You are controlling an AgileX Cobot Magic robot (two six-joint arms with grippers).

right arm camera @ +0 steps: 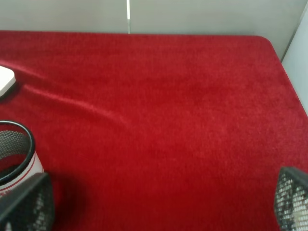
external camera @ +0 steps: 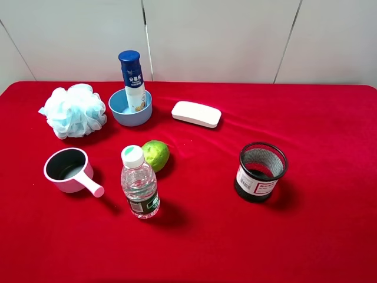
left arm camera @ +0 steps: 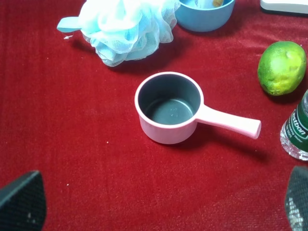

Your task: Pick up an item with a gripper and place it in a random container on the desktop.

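Observation:
The white bottle with a dark blue cap (external camera: 133,76) stands upright inside the light blue bowl (external camera: 126,115) at the back left of the red desktop (external camera: 318,236). Neither arm shows in the exterior high view. In the left wrist view my left gripper (left arm camera: 159,211) is open and empty, its fingertips (left arm camera: 21,202) wide apart above the cloth in front of the pink scoop cup; the bowl (left arm camera: 204,17) sits at the far edge of that view. My right gripper (right arm camera: 159,207) is open and empty, held well above the desktop.
A pale blue bath pouf (external camera: 73,111) lies left of the bowl. A pink-handled scoop cup (external camera: 69,171), a lime (external camera: 156,155) and a clear water bottle (external camera: 140,184) stand at front left. A white case (external camera: 196,114) lies at back centre. A black mesh cup (external camera: 261,171) stands to the right.

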